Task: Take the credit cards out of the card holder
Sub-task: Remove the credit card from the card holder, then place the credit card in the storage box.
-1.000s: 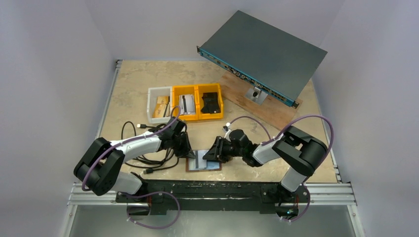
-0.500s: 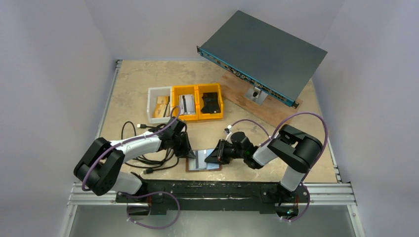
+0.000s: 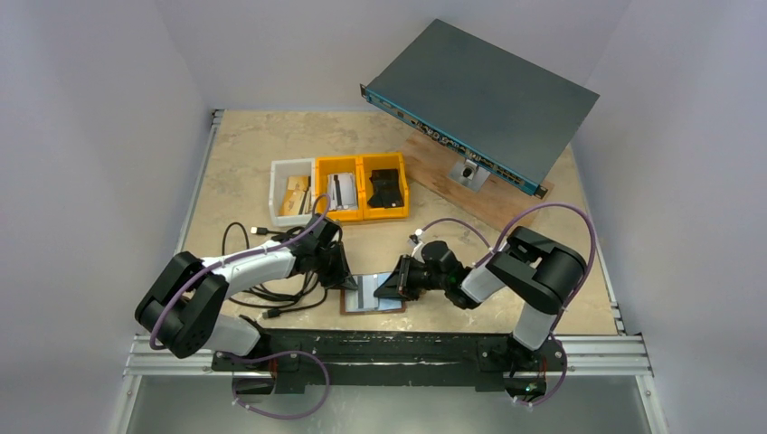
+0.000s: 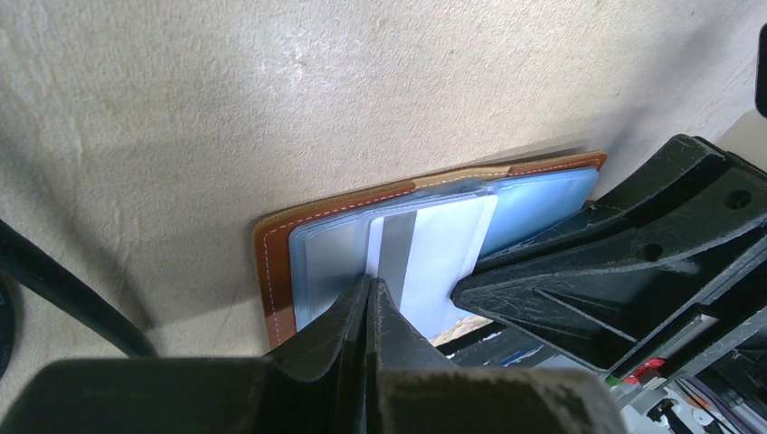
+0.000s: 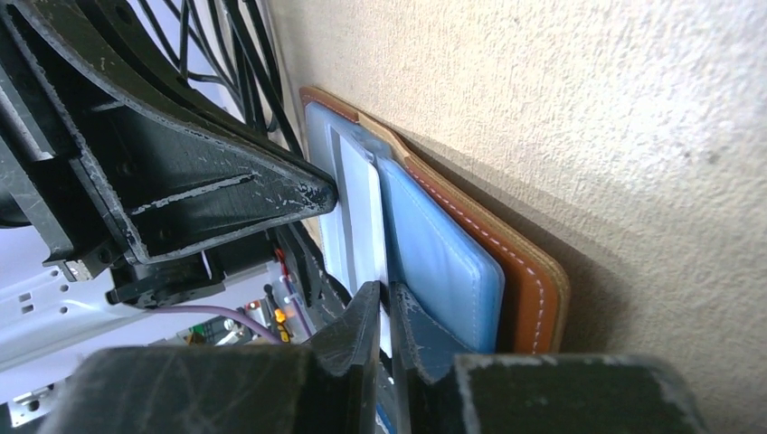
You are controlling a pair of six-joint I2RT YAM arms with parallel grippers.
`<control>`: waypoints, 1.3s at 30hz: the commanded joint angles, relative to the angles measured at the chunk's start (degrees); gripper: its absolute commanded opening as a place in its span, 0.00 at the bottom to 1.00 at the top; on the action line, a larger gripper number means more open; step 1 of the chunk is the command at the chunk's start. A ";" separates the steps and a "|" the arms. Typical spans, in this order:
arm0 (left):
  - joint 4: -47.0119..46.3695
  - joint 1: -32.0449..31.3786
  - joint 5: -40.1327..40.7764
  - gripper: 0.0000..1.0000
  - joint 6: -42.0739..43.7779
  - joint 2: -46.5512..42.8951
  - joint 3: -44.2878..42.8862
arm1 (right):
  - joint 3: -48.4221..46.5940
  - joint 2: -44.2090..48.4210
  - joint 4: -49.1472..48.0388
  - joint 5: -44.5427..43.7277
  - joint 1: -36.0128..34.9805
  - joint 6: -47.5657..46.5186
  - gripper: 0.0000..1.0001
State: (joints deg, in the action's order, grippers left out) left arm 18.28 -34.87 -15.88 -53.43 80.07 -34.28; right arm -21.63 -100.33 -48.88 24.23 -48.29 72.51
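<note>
The brown card holder (image 3: 372,295) lies open near the table's front edge, its blue clear pockets facing up (image 4: 271,262) (image 5: 529,271). A white credit card (image 4: 434,253) with a grey stripe sticks out of a middle pocket. My left gripper (image 3: 348,282) (image 4: 372,282) is shut with nothing between its fingers, its tip pressed on the holder's left side. My right gripper (image 3: 384,287) (image 5: 387,291) comes in from the right, its jaws shut on the white card's (image 5: 362,208) edge. More credit cards lie in the white bin (image 3: 291,192) and the yellow bin (image 3: 339,185).
A second yellow bin (image 3: 384,183) holds a chunky black object. Black cables (image 3: 262,294) lie tangled left of the holder, under my left arm. A grey network switch (image 3: 479,99) leans on a wooden board (image 3: 470,194) at the back right.
My right gripper has closed its jaws onto the white card's edge and its arm has shifted slightly. The left gripper and the holder have stayed put.
</note>
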 commanded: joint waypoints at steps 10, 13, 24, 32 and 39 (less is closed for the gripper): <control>6.74 0.96 8.83 0.00 1.65 2.01 1.91 | 1.35 7.07 7.92 -4.69 1.01 -3.05 0.00; 6.85 1.17 9.10 0.00 1.76 1.80 2.26 | 1.53 11.33 14.23 -7.51 1.49 -5.38 0.00; 6.41 1.17 8.08 0.00 3.03 -0.35 0.90 | 2.30 21.88 25.42 -11.83 1.86 -7.86 0.00; 7.80 1.12 4.45 0.14 4.97 -6.70 -3.82 | 0.45 26.59 27.96 -10.49 2.69 -7.79 0.00; 9.55 1.27 -1.24 0.48 7.15 -12.98 -8.21 | -0.21 29.39 24.86 -4.45 6.05 -5.39 0.00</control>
State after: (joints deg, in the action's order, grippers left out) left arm 27.11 -34.13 -13.30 -48.75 70.00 -38.48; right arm -19.55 -73.38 -21.58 15.99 -44.12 65.95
